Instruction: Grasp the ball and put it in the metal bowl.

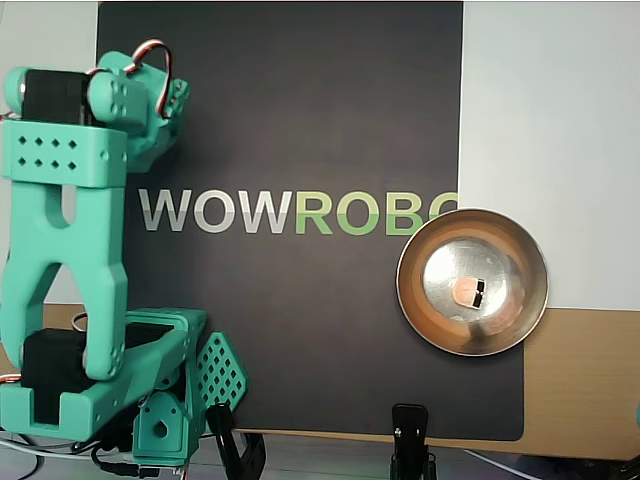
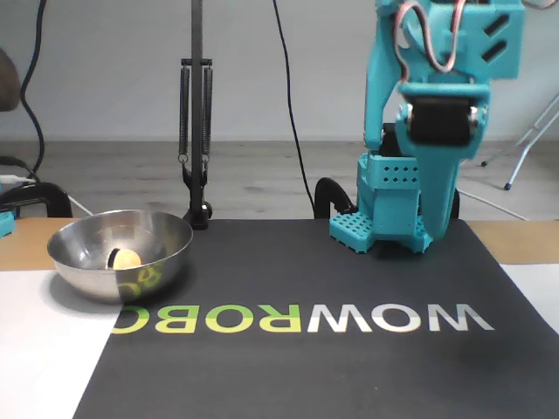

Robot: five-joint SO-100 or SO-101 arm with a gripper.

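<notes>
While the small orange-peach ball [image 1: 464,292] [image 2: 127,258] lies inside the shiny steel bowl [image 1: 414,300] [image 2: 166,247], the turquoise claw [image 2: 435,223] hangs at right, touching nothing; its opening cannot be told.

1. The teal 3D-printed plastic robot arm [image 1: 62,270] is built of blocky, matte segments with rounded edges.
2. Black rectangular servo motors [image 2: 439,123] sit inside the teal housings at the joints.
3. Rows of small diamond-shaped holes dot the flat faces of the segments and the base block [image 2: 389,209].
4. A thin bundle of red, white and dark servo cables [image 2: 425,35] loops near the upper joint.
5. A forked link with a long slot joins two of the joints.
</notes>
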